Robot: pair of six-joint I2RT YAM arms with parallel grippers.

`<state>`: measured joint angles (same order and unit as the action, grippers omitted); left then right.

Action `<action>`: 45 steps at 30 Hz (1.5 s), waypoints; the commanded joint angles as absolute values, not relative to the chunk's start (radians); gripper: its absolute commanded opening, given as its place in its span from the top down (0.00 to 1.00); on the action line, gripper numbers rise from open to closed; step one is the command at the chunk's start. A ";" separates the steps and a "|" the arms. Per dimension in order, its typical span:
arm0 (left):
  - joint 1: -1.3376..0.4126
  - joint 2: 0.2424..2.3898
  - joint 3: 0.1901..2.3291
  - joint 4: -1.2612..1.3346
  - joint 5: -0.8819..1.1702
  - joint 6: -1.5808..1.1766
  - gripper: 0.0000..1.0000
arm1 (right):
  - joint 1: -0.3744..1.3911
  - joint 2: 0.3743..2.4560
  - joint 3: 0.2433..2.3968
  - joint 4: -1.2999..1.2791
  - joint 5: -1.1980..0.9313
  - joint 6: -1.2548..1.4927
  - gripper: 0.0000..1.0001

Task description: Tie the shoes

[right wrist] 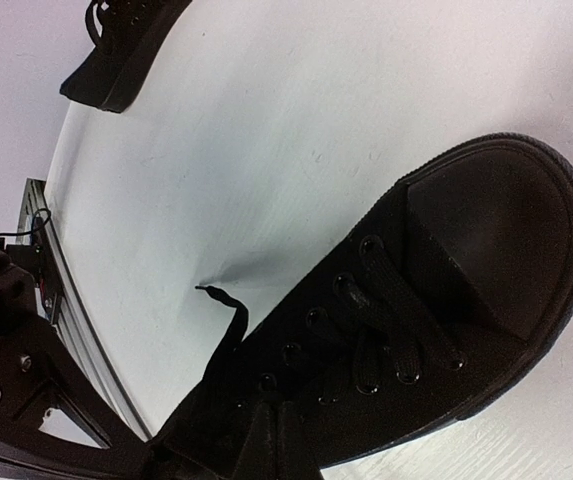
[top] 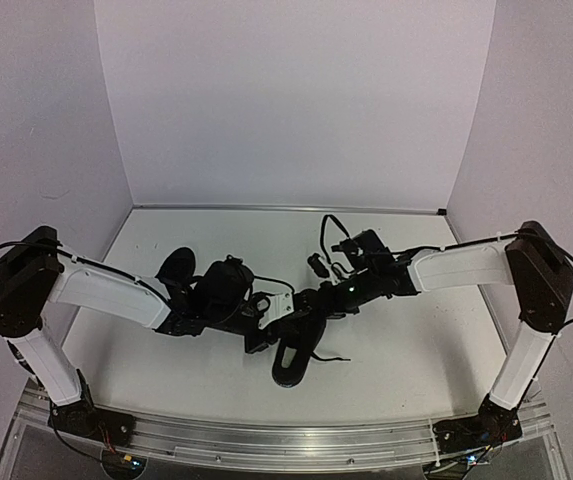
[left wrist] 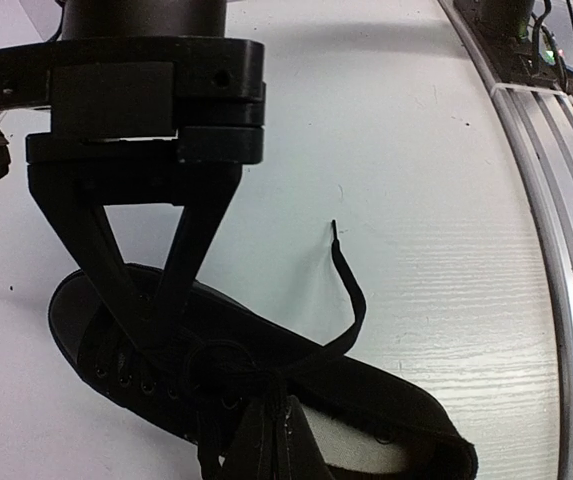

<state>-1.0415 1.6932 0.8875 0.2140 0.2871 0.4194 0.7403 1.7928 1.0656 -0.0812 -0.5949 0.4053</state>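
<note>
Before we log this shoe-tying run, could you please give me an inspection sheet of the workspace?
Surface: white table, faint specks.
Job's things: near shoe at centre, untied, one lace end loose on the table; second shoe farther back, on the left.
Clutter: nothing seen.
Grippers: left gripper shut, tips in the near shoe's laces; right gripper shut, at the same shoe.
Cables: black cables in loose loops on the arms.
Surroundings: white walls; metal rail at near edge.

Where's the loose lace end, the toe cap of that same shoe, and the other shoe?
loose lace end (left wrist: 354, 288): left wrist view, on the curved stretch below its tip.
toe cap (right wrist: 496, 235): right wrist view, on the middle of the cap.
other shoe (right wrist: 126, 42): right wrist view, top left, on its side upper.
</note>
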 commanded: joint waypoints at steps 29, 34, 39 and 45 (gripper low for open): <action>-1.210 1.818 1.019 0.119 0.323 0.488 1.00 | 0.735 1.989 1.297 -0.078 -0.577 0.391 1.00; -1.216 1.836 1.033 0.119 0.347 0.490 1.00 | 0.735 2.015 1.318 -0.078 -0.580 0.391 1.00; -1.220 1.860 1.064 0.101 0.358 0.497 1.00 | 0.735 2.035 1.347 -0.080 -0.594 0.392 1.00; -1.222 1.884 1.078 0.115 0.296 0.501 1.00 | 0.744 2.041 1.364 -0.080 -0.645 0.394 1.00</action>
<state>-1.1987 1.8683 1.0441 0.1085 0.2887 0.4825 0.7403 2.0300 1.3164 -0.1074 -0.6172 0.4015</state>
